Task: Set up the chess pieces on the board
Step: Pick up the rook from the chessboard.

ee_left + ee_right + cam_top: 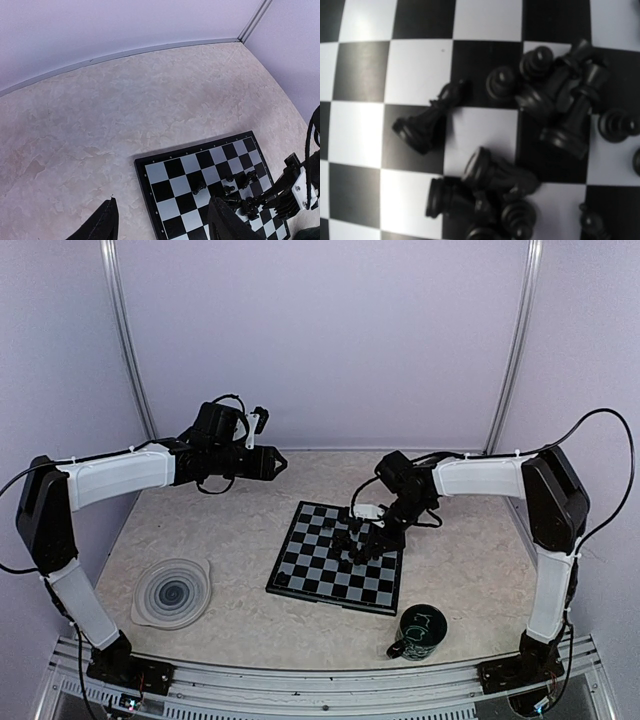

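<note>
black chess pieces (357,537) heaped on the board (318,568)
the board lies flat mid-surface (230,530). most pieces lie toppled in a cluster on its far right squares, with one a little apart. the right end effector (372,546) hangs low over the heap, nearly shut. the left end effector (276,464) is raised off to the left, fingers (107,222) spread wide, holding nothing.

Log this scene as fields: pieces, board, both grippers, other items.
board: flat, centre of table
chess pieces: heaped on its right side, several toppled
left gripper: open, empty, raised left of board
right gripper: over the heap; nearly shut
other: mug near right, plate near left
</note>
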You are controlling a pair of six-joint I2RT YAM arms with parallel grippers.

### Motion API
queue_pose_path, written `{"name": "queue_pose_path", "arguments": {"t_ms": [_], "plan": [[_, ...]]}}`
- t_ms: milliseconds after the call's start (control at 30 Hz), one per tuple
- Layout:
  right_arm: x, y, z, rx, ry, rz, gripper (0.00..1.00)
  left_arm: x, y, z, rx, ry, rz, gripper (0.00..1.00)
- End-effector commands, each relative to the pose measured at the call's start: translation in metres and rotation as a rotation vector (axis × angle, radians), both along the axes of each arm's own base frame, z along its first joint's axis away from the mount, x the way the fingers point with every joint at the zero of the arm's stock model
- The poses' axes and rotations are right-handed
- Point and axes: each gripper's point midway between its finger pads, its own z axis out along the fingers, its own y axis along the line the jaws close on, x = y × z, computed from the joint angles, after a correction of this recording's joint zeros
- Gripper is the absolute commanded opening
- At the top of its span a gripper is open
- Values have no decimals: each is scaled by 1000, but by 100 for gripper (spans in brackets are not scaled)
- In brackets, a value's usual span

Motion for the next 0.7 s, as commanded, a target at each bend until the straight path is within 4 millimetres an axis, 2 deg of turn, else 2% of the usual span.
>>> {"name": "queue_pose_path", "arguments": {"t_ms": [0,133,233,367,467,667], "plan": [[-2,6,8,10,-7,15,14,3,-4,9,-15,-7,-11,61],[-4,5,22,19,-20,15,10,3,-4,9,-14,-5,-11,62],[-8,4,41,44,-40,18,9,3,-5,7,-14,-1,-15,62],[-23,0,58,84,-42,38,9,3,-6,7,-15,1,-16,62],[-37,-9,57,94,-54,59,9,3,-6,6,-18,5,-17,62],[-79,-26,36,83,45,126,9,2,-7,4,-16,12,-19,62]]}}
